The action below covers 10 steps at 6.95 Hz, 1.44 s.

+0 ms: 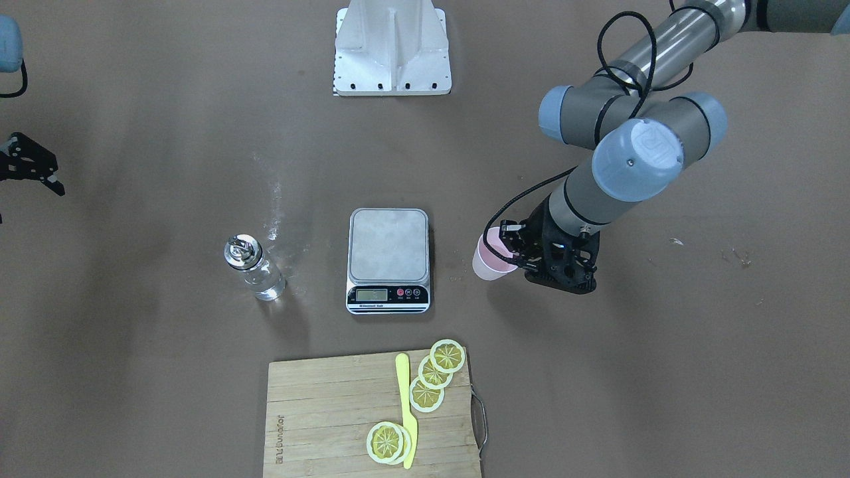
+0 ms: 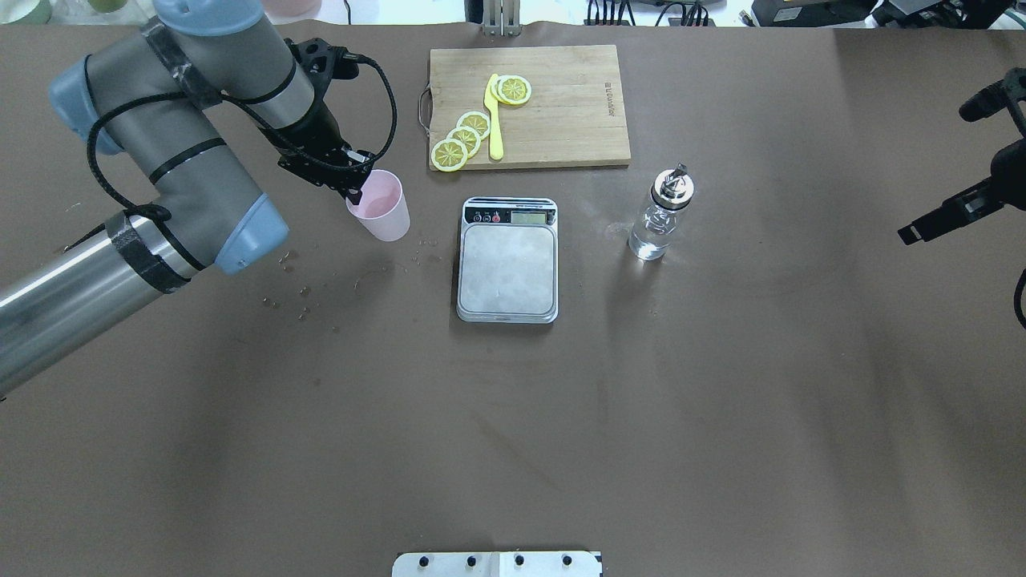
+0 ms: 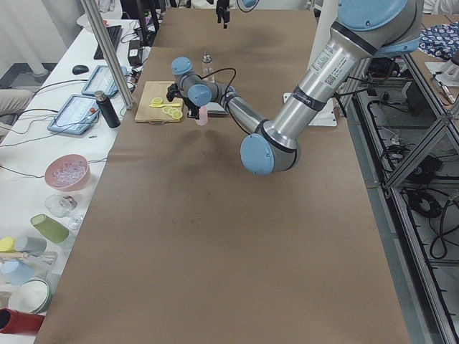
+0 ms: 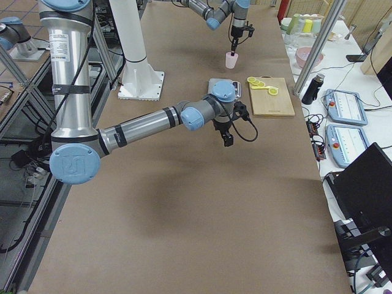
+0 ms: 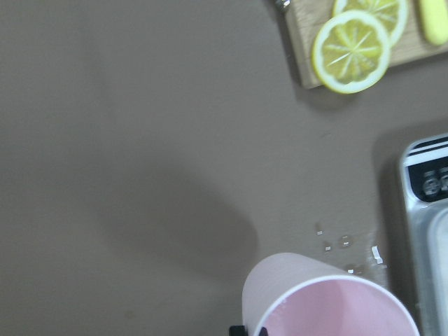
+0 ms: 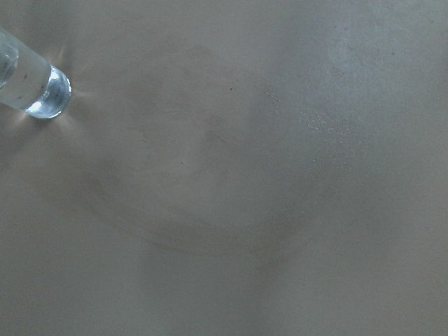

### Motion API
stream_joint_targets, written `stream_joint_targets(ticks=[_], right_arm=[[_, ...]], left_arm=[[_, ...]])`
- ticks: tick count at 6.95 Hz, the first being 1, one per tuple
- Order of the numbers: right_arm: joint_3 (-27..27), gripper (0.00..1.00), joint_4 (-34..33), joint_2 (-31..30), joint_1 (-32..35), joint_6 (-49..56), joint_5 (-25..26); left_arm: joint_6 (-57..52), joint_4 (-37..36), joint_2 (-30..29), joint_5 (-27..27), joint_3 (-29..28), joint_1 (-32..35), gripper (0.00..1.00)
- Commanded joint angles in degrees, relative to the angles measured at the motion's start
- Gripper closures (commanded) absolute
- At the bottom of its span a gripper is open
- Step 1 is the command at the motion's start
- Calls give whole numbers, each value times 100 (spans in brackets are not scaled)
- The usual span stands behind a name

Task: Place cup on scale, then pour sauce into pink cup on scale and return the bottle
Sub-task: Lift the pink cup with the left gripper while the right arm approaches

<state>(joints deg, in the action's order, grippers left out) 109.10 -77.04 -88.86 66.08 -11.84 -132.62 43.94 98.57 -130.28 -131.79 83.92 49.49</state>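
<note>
A: Starting with the front-facing camera, how far along is it?

B: Barely begun, I'd judge. The left gripper (image 1: 512, 251) is clamped on the rim of the pink cup (image 1: 490, 262). The cup tilts just beside the kitchen scale (image 1: 388, 244), on the side toward the left end of the table (image 1: 697, 372). Nothing stands on the steel platform.

A: And the glass bottle (image 1: 255, 271)?

B: Upright on the scale's other side, toward the right end, with nothing gripping it. The right gripper (image 1: 40, 169) hangs at the right end, well apart. Whether its jaws are parted I cannot tell.

A: Overhead?

B: The cup sits between the left end and the scale. The cutting board (image 2: 561, 120) with lemon slices (image 2: 461, 140) lies along the far edge, uninvolved.

A: Side cameras?

B: From the right end, the far arm holds the cup from above. It looks lifted off the table, though I can't be sure. From the left end it's small, but visibly held beside the scale.

A: Wrist cameras?

B: Left wrist: the cup's mouth with no liquid visible, and the scale's corner alongside. Right wrist: only the bottle's base.

A: What remains?

B: Everything, by my reading: seating the cup, pouring, returning the bottle.
</note>
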Motion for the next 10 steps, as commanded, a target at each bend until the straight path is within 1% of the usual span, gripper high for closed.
stream_joint_targets(ticks=[1, 3, 4, 5, 6, 7, 8, 10], right_arm=[[-46, 0, 321, 200, -157, -195, 87], [-56, 0, 330, 517, -218, -345, 87], [-3, 0, 338, 701, -236, -441, 331], [-11, 0, 547, 816, -375, -495, 577], [-99, 0, 898, 913, -516, -704, 701], [-126, 0, 1110, 1027, -691, -915, 911], [-117, 0, 1164, 1080, -859, -1126, 1079], [-108, 0, 1174, 1090, -1000, -1163, 1247]], left_arm=[[543, -22, -313, -172, 37, -45, 100], [1061, -14, -585, -102, 37, -316, 100], [1238, -14, -717, -67, 20, -474, 100], [1353, -14, -788, 195, 2, -615, 100], [1424, -22, -919, 476, -85, -877, 100], [1433, -14, -1025, 522, -234, -889, 100], [1442, -22, -1148, 531, -383, -898, 100], [1451, -14, -1158, 653, -411, -906, 100]])
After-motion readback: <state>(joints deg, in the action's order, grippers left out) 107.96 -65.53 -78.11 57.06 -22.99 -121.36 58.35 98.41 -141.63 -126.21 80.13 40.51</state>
